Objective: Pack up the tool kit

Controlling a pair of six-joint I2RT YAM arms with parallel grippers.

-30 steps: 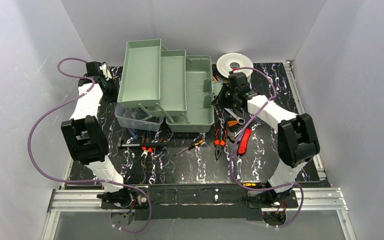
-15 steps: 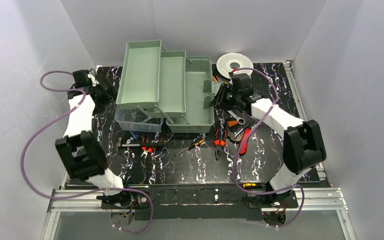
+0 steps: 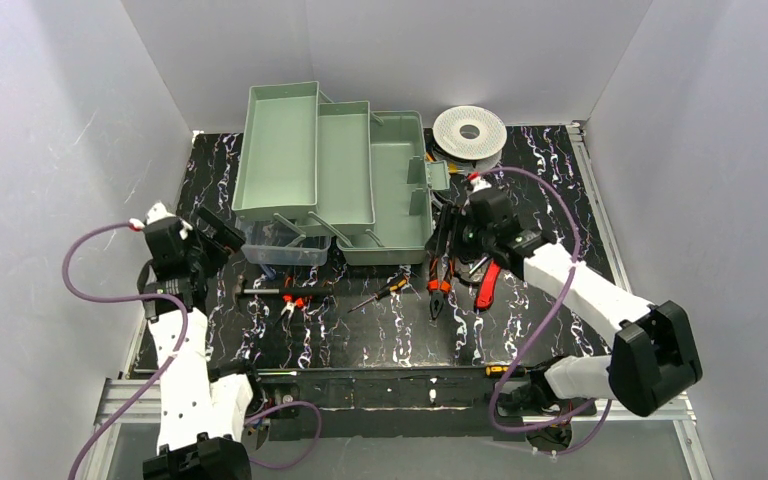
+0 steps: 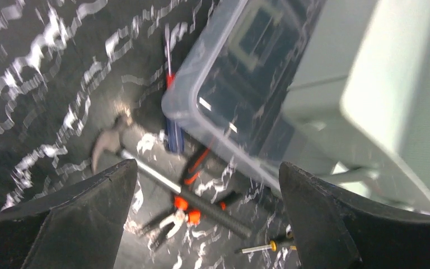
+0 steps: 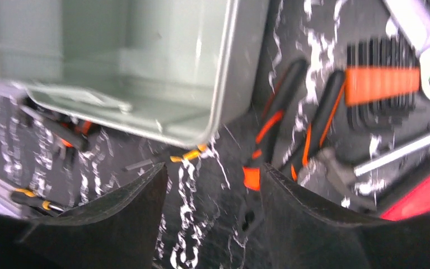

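Currently we see the toolbox (image 3: 400, 200) standing open at the far-mid part of the mat (image 3: 380, 335), its trays (image 3: 305, 150) fanned out to the left and the translucent bin (image 3: 278, 247) at its near-left corner. The left gripper (image 3: 218, 232) hovers just beside that bin, fingers wide apart, nothing btwn them. The right gripper (image 3: 447, 238) is near the box's right-front corner, above the orange-handled pliers (image 3: 436, 285), fingers apart too, empty. Hammer (image 3: 260, 291), screwdriver (image 3: 385, 291) and red knife (image 3: 488, 283) lie on the mat in front of the box, outside it.
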